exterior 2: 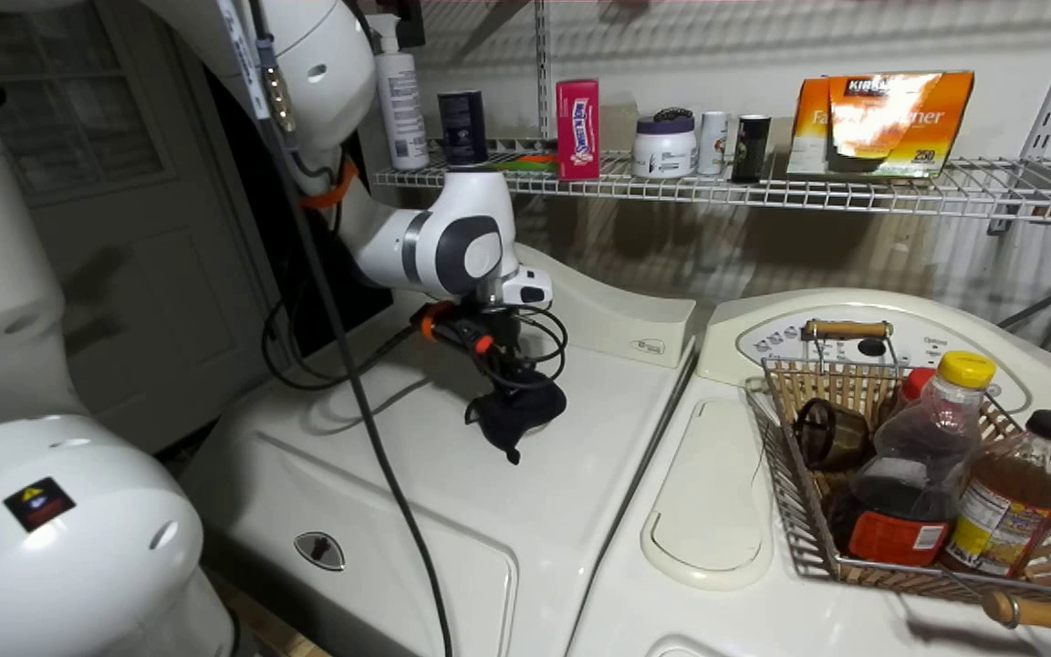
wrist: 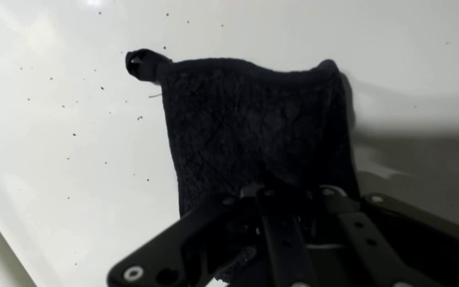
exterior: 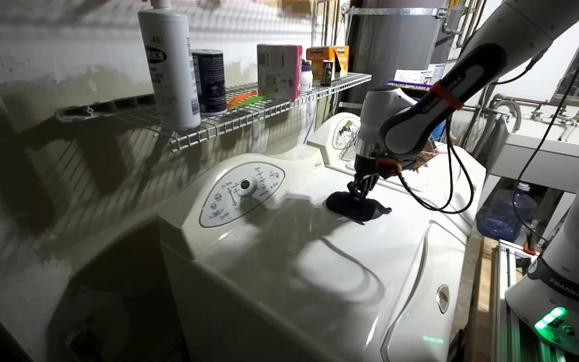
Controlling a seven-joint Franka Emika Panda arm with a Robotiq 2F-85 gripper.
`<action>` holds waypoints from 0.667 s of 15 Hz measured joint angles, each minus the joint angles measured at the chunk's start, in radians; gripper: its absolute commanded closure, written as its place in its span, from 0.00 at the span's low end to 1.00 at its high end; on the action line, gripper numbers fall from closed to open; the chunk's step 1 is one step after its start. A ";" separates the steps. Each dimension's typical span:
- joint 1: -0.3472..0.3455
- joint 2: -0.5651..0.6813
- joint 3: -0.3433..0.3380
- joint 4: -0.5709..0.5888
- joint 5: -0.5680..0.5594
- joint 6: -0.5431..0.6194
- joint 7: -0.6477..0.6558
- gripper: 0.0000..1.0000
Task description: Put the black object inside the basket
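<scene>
Black, rumpled cloth (wrist: 249,123), looped at one corner; the narrow pincer (wrist: 295,194) apparently grips it.

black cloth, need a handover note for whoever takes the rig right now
Gripper: looks shut on the black cloth.
Cloth: at the fingertips, over the white machine; can't tell whether it is fully lifted clear.
Basket: on the neighbouring machine, bottles inside.
Done: the grasp, by the look of it.
Left: lift, carry to the basket, lower in, release.
</scene>
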 measured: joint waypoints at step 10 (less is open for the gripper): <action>-0.005 -0.376 0.061 0.033 -0.144 -0.250 0.163 0.85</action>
